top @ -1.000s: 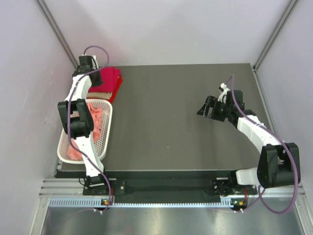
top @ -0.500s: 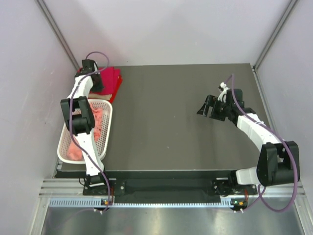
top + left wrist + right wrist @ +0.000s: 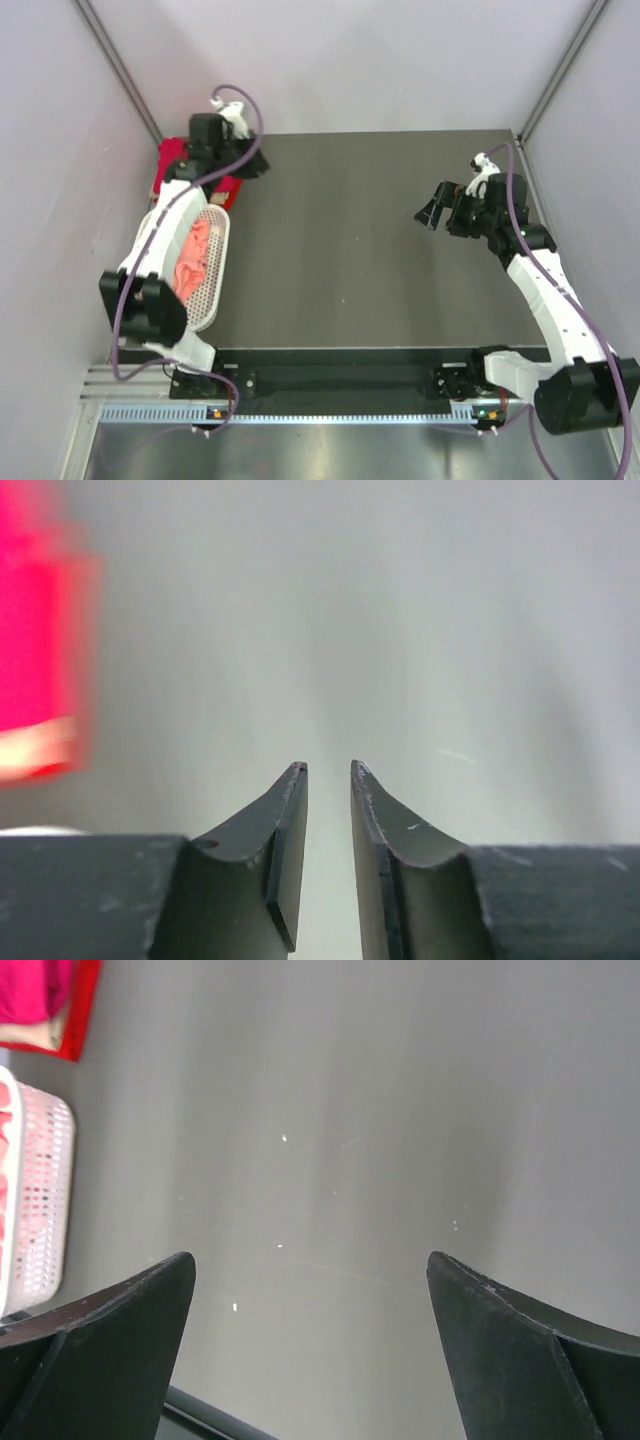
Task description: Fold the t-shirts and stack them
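1. Left gripper (image 3: 328, 769): the fingers stand a narrow slit apart with nothing between them. It is raised above the table (image 3: 350, 260) at the far left corner, and a blur of red cloth shows at the edge of its wrist view.
2. Right gripper (image 3: 310, 1260): the fingers are spread wide and empty. It hangs over the bare right half of the table, well apart from any cloth, and is rising clear of the table.
3. The folded stack (image 3: 35, 1000) of t-shirts sits in the far left corner, crimson over tan over red, just beside the left gripper. Piling them there probably keeps the middle of the table free for folding.
4. A salmon-pink shirt (image 3: 190, 255) lies crumpled in the white mesh basket (image 3: 215, 295) at the table's left edge, on the near side of the stack. Unfolded, it looks the likely next pick.
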Robot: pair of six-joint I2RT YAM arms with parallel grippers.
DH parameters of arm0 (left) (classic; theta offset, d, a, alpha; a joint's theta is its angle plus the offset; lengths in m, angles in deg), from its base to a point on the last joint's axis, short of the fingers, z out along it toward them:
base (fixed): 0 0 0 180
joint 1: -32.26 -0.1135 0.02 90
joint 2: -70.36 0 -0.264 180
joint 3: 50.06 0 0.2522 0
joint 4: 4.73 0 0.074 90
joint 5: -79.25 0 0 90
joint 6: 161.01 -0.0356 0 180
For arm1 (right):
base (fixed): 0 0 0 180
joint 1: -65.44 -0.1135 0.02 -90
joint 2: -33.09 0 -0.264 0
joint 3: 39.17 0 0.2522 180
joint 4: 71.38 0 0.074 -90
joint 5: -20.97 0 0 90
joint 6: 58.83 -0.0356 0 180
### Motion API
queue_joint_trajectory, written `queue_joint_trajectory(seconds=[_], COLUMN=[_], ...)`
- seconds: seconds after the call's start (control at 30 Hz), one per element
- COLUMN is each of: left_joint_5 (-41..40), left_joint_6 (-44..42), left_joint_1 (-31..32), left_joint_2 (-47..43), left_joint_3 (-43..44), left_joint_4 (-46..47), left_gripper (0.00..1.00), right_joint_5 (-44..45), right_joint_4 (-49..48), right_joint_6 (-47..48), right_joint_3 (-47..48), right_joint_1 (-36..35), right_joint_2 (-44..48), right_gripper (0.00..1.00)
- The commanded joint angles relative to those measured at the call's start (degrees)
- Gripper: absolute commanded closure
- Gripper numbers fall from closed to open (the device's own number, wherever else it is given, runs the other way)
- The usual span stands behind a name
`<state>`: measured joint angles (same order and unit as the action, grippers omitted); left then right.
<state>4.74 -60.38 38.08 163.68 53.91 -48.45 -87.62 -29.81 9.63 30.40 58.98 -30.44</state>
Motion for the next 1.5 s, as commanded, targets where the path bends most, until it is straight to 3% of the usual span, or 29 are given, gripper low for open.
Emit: queue_joint_trajectory(seconds=[0.0, 0.1, 0.13, 0.17, 0.2, 0.53, 1.47], left_joint_5=[9.3, 13.2, 14.4, 15.7, 16.1, 15.2, 14.0], left_joint_6=[3.2, 7.8, 9.5, 9.8, 9.9, 11.4, 10.3], left_joint_1=[7.8, 12.1, 13.5, 14.9, 17.3, 19.2, 19.1], left_joint_2=[-7.9, -12.5, -13.7, -15.5, -16.1, -20.4, -23.1], left_joint_3=[-8.7, -15.8, -17.6, -20.8, -21.9, -30.4, -27.9], left_joint_4=[8.3, 13.0, 14.8, 16.5, 17.9, 21.3, 20.3], left_gripper=[0.7, 0.62, 0.39, 0.04, 0.01, 0.01, 0.01], right_joint_5=[0.9, 1.7, 1.6, 1.5, 1.2, -0.2, 1.2], right_joint_4=[3.2, 4.2, 4.4, 5.1, 5.1, 5.6, 2.9], right_joint_6=[0.3, 0.2, 0.2, 0.1, 0.1, -0.3, -2.1], right_joint_3=[3.1, 2.3, 1.8, 1.6, 1.2, -0.4, -2.0], right_joint_1=[0.7, 0.7, 0.7, 0.7, 0.7, 0.7, 0.7], right_joint_2=[5.4, 9.5, 10.2, 11.5, 12.0, 17.5, 18.6], right_gripper=[0.0, 0.0, 0.0, 0.0, 0.0, 0.0, 0.0])
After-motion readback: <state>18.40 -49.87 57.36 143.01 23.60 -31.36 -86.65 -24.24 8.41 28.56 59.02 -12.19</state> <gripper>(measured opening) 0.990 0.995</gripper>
